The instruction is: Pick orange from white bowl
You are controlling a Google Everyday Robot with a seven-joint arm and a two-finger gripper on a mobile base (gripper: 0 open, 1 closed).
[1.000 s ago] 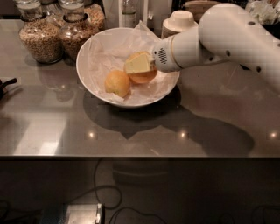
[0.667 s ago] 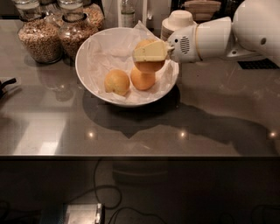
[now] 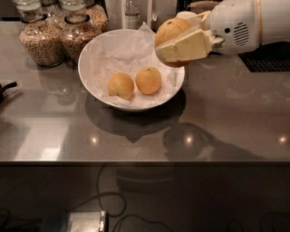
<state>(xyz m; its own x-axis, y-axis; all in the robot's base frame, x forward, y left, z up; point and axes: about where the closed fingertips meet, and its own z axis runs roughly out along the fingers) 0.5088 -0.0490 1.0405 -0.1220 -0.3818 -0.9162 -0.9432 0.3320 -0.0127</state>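
Observation:
My gripper is shut on an orange and holds it in the air above the right rim of the white bowl. A pale yellow finger crosses the front of the fruit. The held orange is round, with faint ribs on its peel. The bowl is lined with crumpled white paper and stands at the middle back of the grey counter. Two more fruits lie in it: a paler yellowish one on the left and an orange one beside it.
Several glass jars of grain stand at the back left, close to the bowl. A bottle stands behind the bowl. A black mat lies at the right. The counter's front edge runs across below.
The gripper was down in the bowl on a fruit. It has risen up and to the right, with the orange in it, clear of the bowl's rim.

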